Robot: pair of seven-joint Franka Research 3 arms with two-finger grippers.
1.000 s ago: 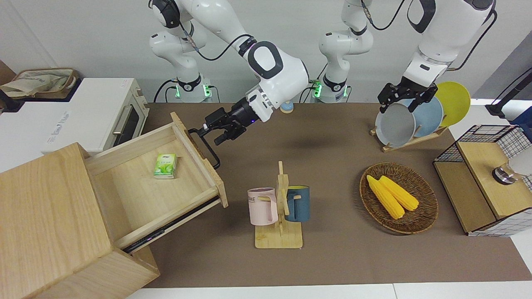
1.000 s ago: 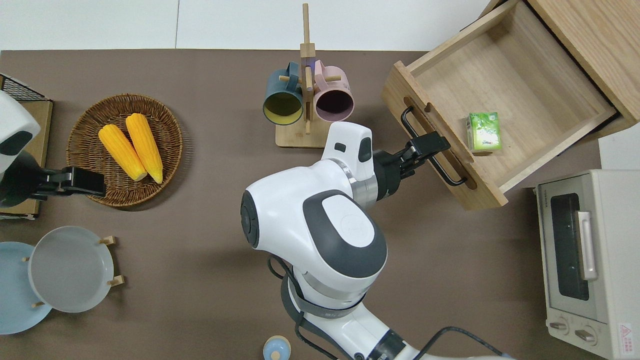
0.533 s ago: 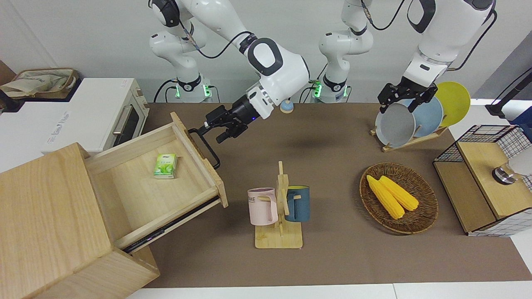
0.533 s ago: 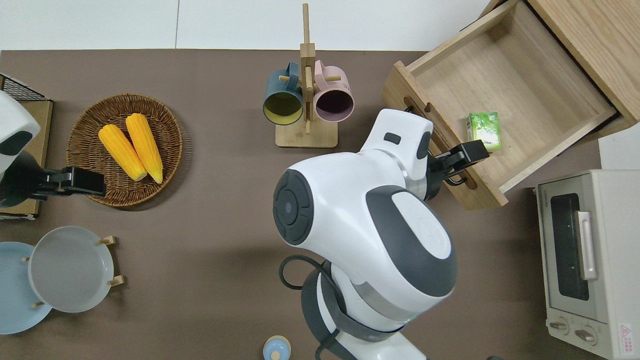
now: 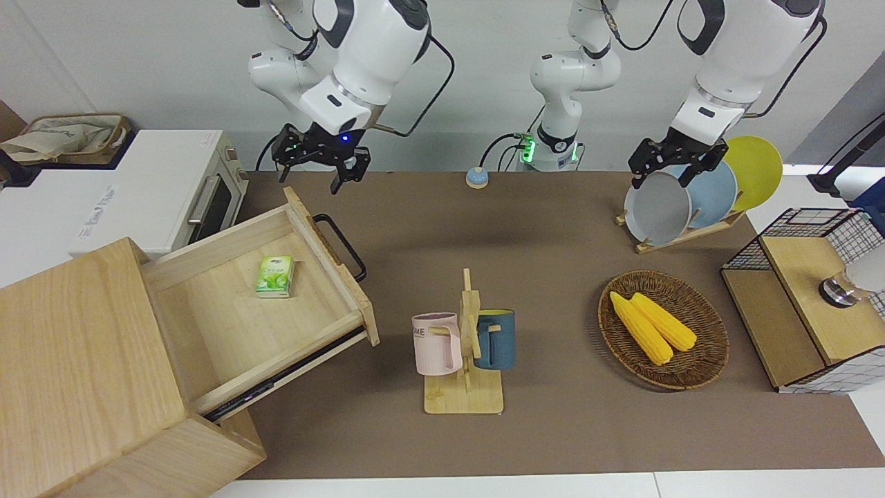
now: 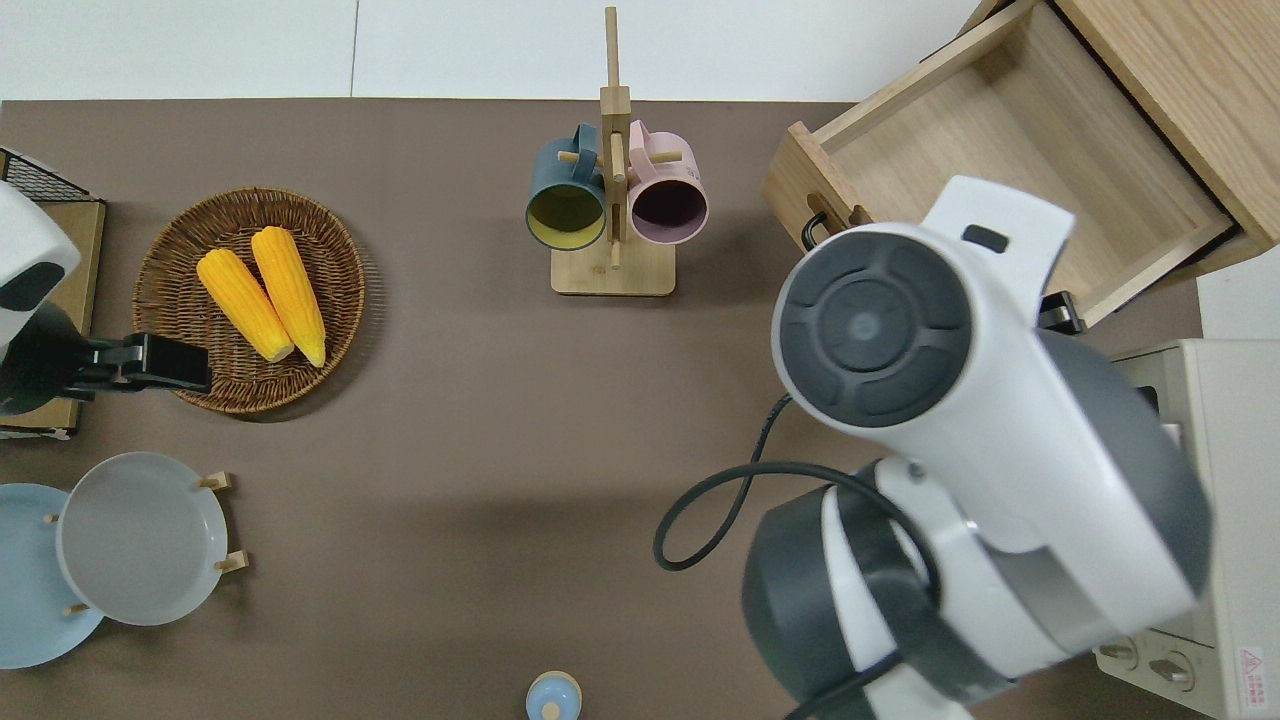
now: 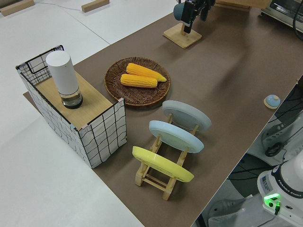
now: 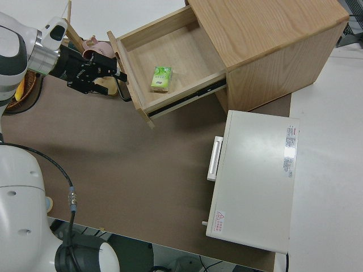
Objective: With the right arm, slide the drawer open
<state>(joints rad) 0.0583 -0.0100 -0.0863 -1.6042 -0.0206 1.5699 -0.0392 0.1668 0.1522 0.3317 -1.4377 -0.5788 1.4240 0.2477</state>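
Drawer [image 5: 276, 304] pulled out; right gripper [image 5: 319, 169] open, clear of handle [image 5: 342, 243].

1. Front view: across the worktop [image 5: 553, 228], facing the robots, wide enough to take in its whole length
2. Overhead view: straight down, arms entering at frame bottom and left
3. Left side view: raised, looking diagonally along the worktop
4. Right side view: high beside the right arm [image 8: 22, 51]
5. Front and overhead share the drawer [image 5: 263, 304] and mug stand [image 5: 464, 360]
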